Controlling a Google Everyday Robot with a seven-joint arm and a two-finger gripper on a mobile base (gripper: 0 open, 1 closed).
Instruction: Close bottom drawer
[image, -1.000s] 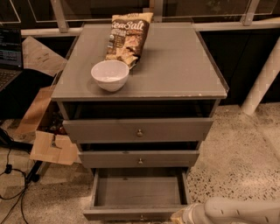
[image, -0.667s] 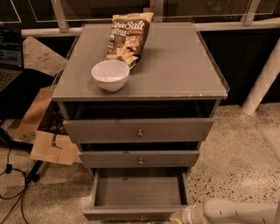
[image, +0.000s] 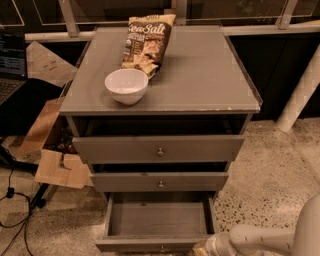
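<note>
The bottom drawer (image: 159, 220) of the grey cabinet is pulled far out, and its plain grey inside shows empty. Its low front panel (image: 150, 245) with a small round knob (image: 162, 248) sits at the frame's lower edge. My gripper (image: 201, 249) is at the bottom of the camera view, at the right end of that front panel, at the tip of my white arm (image: 260, 240) that reaches in from the lower right. The middle drawer (image: 160, 182) and the top drawer (image: 159, 149) stand slightly out.
A white bowl (image: 126, 86) and a chip bag (image: 146, 43) rest on the cabinet top (image: 200, 75). Cardboard (image: 59, 169) and cables (image: 12, 200) lie on the floor at left. A white post (image: 300, 95) stands at right. Speckled floor lies to the right.
</note>
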